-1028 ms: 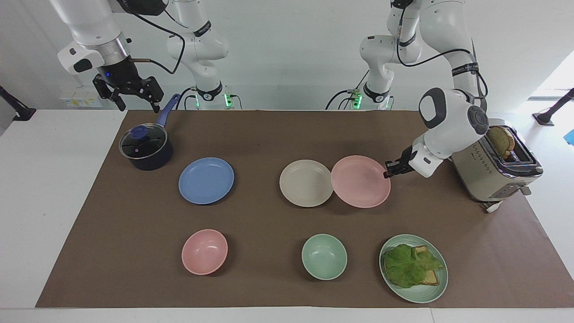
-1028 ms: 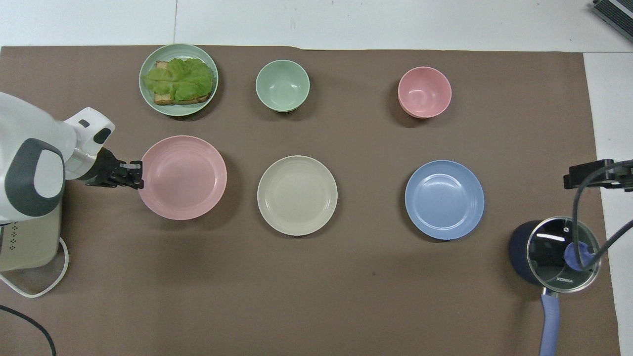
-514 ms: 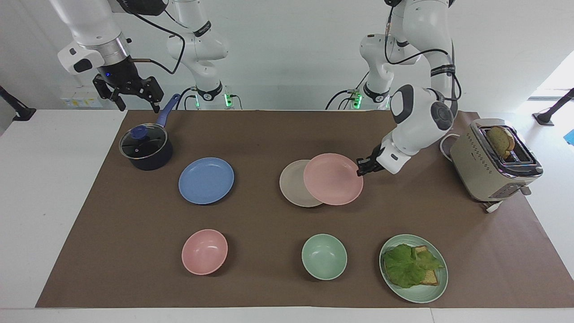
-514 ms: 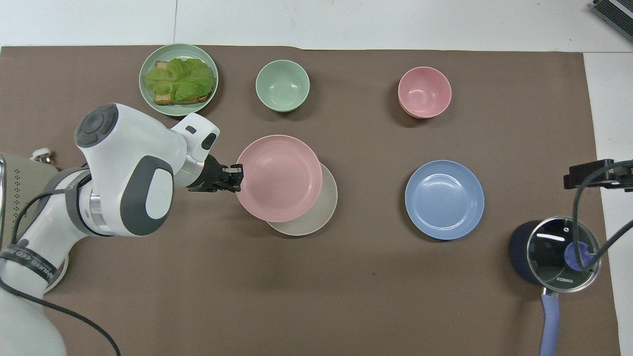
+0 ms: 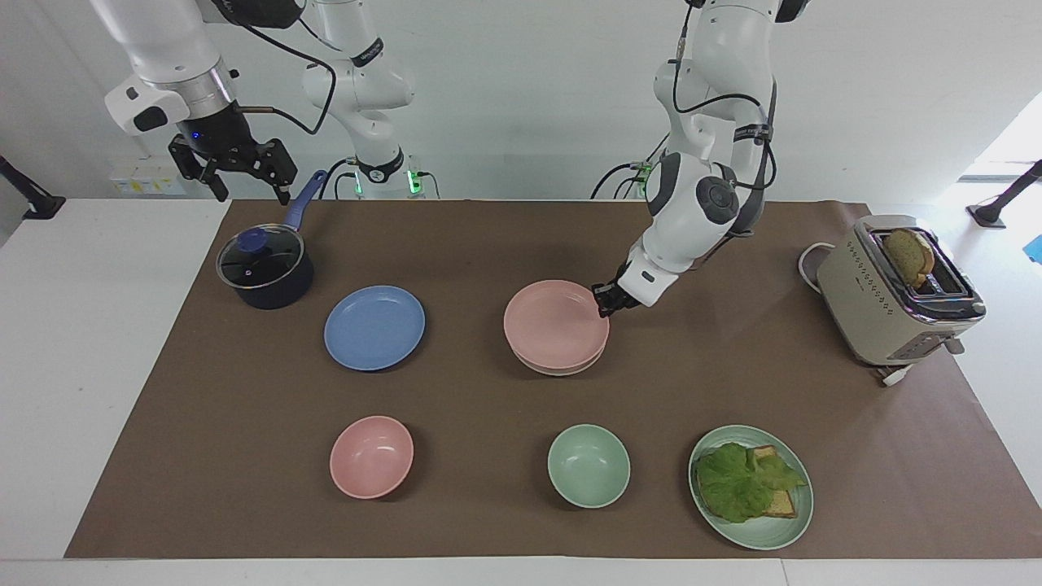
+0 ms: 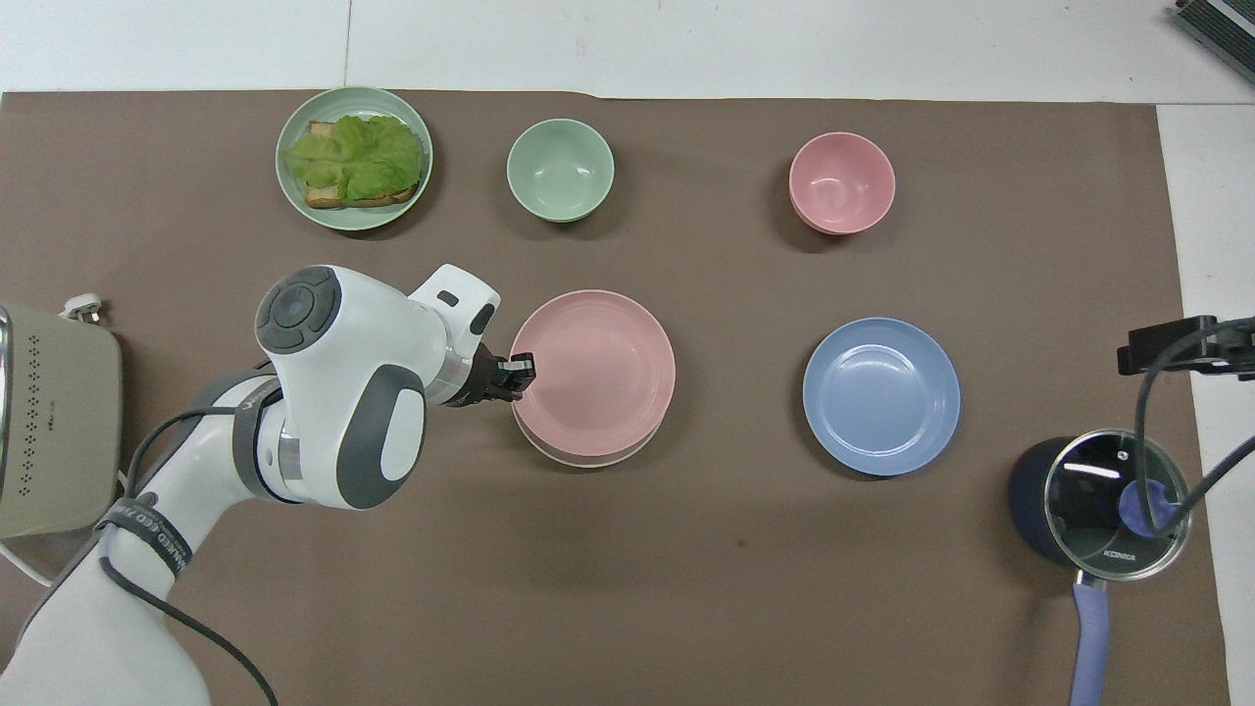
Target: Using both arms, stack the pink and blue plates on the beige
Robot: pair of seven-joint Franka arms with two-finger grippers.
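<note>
The pink plate [image 5: 556,322] is now held right over the beige plate [image 5: 562,366], near the middle of the brown mat [image 5: 505,244]. A second ago the pink plate was beside the beige one, toward the left arm's end of the table, and only their rims looked close. Half a second ago it covered about half of the beige plate. Now only a thin cream edge of the beige plate can be seen under it. The pink plate is kept flat, open side up. It is round, so no long side can be told. Whether it is already resting on the beige plate cannot be told.

The rim of the pink plate is pinched tight by the left gripper [image 5: 605,300], on the side toward the toaster [image 5: 895,293]. The left arm has been swung in from the toaster's end.

The blue plate [image 5: 374,327] has not been moved. It is lying flat on the mat, well apart from the stack, toward the right arm's end.

The right gripper [image 5: 236,167] is hung in the air over the table edge by the dark pot [image 5: 265,268], with its fingers spread wide and nothing held. It has stayed waiting there.

The pink bowl [image 5: 371,456], the green bowl [image 5: 588,465] and the green plate [image 5: 777,533] with lettuce and toast are set farther from the robots, unchanged.
</note>
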